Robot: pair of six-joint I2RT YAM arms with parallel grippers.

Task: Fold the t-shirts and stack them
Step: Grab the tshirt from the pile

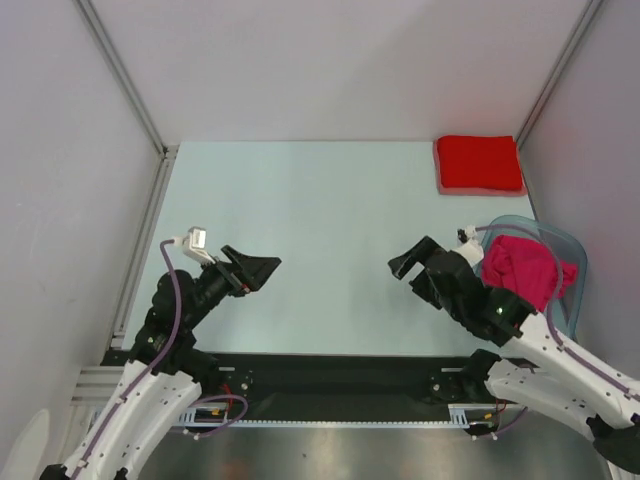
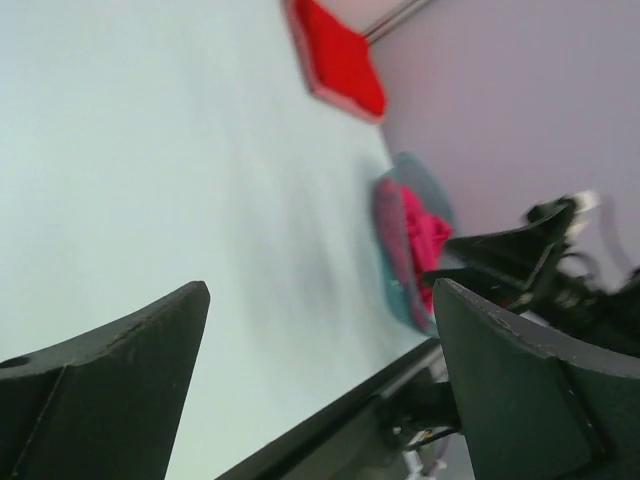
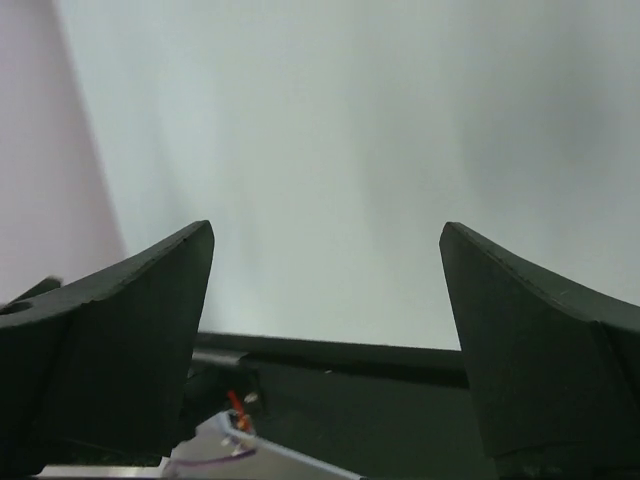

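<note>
Filling tub (image 1: 568, 243): crumpled magenta-pink t-shirt (image 1: 525, 265)

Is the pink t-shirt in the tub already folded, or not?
Not folded. The pink t-shirt lies bunched in the tub, with uneven creases; the red t-shirt is a neat flat rectangle.

1. Left arm (image 1: 130, 400): white shell segments, black joints, a lilac cable (image 1: 174, 290) looped alongside.
2. Right arm (image 1: 545, 350): the same white shell, black wrist, lilac cable.
3. Matte black, wedge-shaped jaws on both.
</note>
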